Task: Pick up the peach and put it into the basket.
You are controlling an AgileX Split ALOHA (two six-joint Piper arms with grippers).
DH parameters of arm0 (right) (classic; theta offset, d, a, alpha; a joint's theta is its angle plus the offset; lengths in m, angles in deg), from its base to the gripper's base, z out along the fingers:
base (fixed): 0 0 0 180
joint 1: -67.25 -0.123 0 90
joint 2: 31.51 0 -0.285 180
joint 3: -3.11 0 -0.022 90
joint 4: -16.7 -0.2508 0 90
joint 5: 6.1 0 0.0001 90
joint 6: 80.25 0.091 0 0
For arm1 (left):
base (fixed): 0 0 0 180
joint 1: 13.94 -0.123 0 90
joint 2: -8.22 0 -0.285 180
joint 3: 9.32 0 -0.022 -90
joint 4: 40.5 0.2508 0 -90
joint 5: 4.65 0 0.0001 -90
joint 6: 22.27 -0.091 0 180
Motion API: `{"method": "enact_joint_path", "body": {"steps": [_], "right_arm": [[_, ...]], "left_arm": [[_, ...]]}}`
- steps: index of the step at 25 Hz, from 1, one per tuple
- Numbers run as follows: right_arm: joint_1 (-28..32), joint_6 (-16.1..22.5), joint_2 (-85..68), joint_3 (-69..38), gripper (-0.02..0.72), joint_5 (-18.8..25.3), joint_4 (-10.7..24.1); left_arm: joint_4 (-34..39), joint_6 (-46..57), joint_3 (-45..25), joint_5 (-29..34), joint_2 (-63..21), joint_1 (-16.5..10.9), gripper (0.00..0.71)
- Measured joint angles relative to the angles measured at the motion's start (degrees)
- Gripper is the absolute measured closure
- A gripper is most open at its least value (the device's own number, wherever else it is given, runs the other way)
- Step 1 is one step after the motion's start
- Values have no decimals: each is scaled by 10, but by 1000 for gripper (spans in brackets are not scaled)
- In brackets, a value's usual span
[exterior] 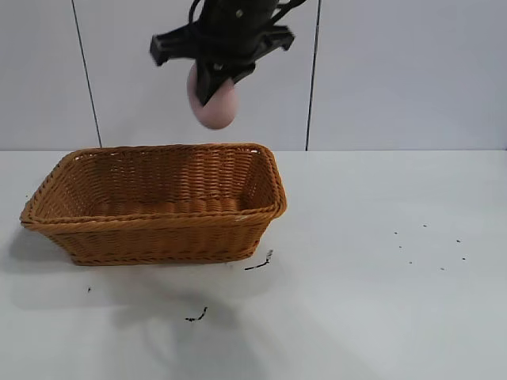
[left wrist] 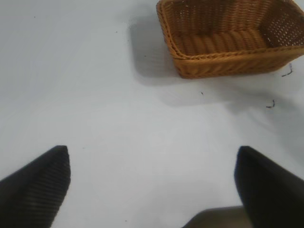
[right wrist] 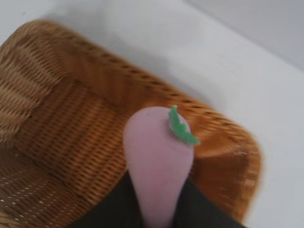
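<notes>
The pale pink peach (exterior: 215,107) hangs in the air above the back rim of the orange-brown wicker basket (exterior: 158,219), near its right half. My right gripper (exterior: 218,85) is shut on the peach and comes down from the top of the exterior view. In the right wrist view the peach (right wrist: 159,156), with a small green leaf (right wrist: 183,128), sticks out between the dark fingers (right wrist: 114,204) over the basket's inside (right wrist: 71,118). My left gripper (left wrist: 152,152) is open and empty above bare table, well away from the basket (left wrist: 223,59). It is out of the exterior view.
The basket stands at the left of the white table (exterior: 380,237). Small dark scraps (exterior: 258,264) lie just in front of its right corner, another (exterior: 196,317) lies nearer the front, and fine specks (exterior: 432,245) lie at the right. A grey panelled wall stands behind.
</notes>
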State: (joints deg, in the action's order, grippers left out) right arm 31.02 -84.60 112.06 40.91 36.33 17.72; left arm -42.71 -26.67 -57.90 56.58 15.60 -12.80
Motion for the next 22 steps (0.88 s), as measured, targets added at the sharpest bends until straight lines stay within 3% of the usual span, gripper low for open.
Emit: {"method": "enact_joint_path", "body": {"steps": [2,4,5,8,10,13,22], "right_arm": [[0,-1,7,0,643,-1,-1],[0,-2,9,0,568,-2,-4],[0,-2,10,0,495,-3,-5],[0,-3,9,0,175,0,-10],[0,-12,6,0,73,10,-10],[0,-30,-1,12,24,41,-10],[13,-23,-20,156,14,135,-13]], "left_arm": [[0,0,0,0,0,0,18],[0,0,0,0,0,0,18],[0,0,0,0,0,0,18],[0,0,0,0,0,0,18],[0,0,0,0,0,0,18],[0,0,0,0,0,0,18],[0,0,0,0,0,0,18]]}}
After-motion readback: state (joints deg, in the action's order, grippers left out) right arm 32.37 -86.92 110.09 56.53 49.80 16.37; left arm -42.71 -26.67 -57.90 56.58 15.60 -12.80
